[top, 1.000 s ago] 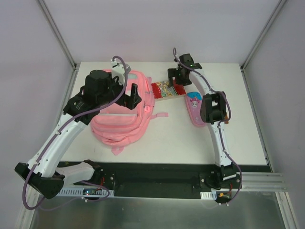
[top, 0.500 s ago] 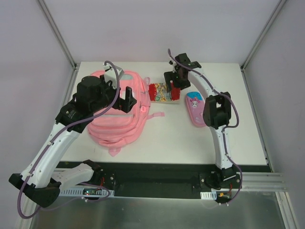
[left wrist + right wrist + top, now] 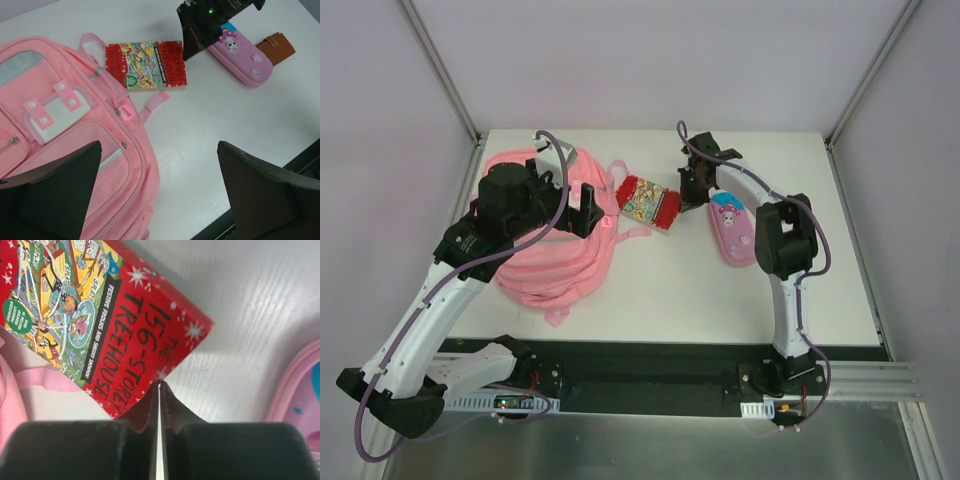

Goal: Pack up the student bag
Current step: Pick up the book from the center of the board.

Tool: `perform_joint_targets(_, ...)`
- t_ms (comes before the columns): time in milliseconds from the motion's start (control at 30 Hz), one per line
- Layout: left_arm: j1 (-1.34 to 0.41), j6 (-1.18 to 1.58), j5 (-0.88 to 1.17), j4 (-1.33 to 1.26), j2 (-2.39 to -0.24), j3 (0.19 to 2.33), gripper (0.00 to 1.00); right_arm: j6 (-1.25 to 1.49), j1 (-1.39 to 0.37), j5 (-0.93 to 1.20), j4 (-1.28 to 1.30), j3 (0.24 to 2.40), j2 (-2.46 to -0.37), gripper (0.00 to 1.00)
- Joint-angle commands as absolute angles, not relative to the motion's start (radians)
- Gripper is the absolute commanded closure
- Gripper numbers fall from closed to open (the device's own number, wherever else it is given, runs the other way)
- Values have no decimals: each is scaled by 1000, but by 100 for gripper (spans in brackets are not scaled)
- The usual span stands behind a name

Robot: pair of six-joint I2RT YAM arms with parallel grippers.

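Observation:
The student bag [image 3: 552, 255], a large pink backpack, lies at the left of the table with its front pockets up [image 3: 55, 125]. A red picture book [image 3: 648, 200] lies flat just right of it, by a bag strap [image 3: 145, 65]. My left gripper [image 3: 588, 205] hovers wide open above the bag's right edge [image 3: 159, 155], holding nothing. My right gripper [image 3: 692, 190] is shut, a thin slit between its fingers. Its tips [image 3: 160, 385] touch the book's red title end [image 3: 115, 340], and nothing shows between them.
A small pink cartoon pencil case [image 3: 730, 225] lies right of the book, under the right arm [image 3: 242, 57]. A brown wallet [image 3: 276, 46] sits beside it. The table's near edge runs close below the bag.
The right gripper went from open over the book's right end to shut at its edge. The book slid left and turned. The bag and left arm shifted left.

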State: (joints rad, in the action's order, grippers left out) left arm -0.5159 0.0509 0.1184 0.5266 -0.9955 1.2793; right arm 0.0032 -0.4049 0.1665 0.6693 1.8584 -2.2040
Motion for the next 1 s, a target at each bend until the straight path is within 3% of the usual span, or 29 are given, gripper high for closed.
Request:
perform_joint_targets(0,-514,44,120,495,-979,1269,1,155,-428,241,506,1801,-2091,99)
perform_joint_targets(233,-512,43,109,494,-969,1252,1,225,-451,215,395,1559,-1921,99)
perform_joint_targets(267,-512,44,110,494,-969,1252,1,227,-453,200,338,1513,-1899,74)
perform_joint_targets(300,-514,43,115,494,-973,1252,1,226,-453,187,321,1508,-1885,65)
perform_joint_targets(367,-514,43,118,495,-980,1256,1,178,-449,183,336,1540,-1890,71)
perform_joint_targets(433,-512,49,126,494,-983,1258,1,146,-451,184,385,1669,-1960,51)
perform_joint_targets(467,-514,51,129,494,-985,1258,1,118,-451,184,434,1725,-1995,31)
perform_joint_targets(733,-512,54,124,495,-968,1253,1,22,-430,285,621,2259,-2402,11)
perform_joint_targets(967,-514,58,120,495,-960,1249,1,8,-407,302,578,2307,-2468,0)
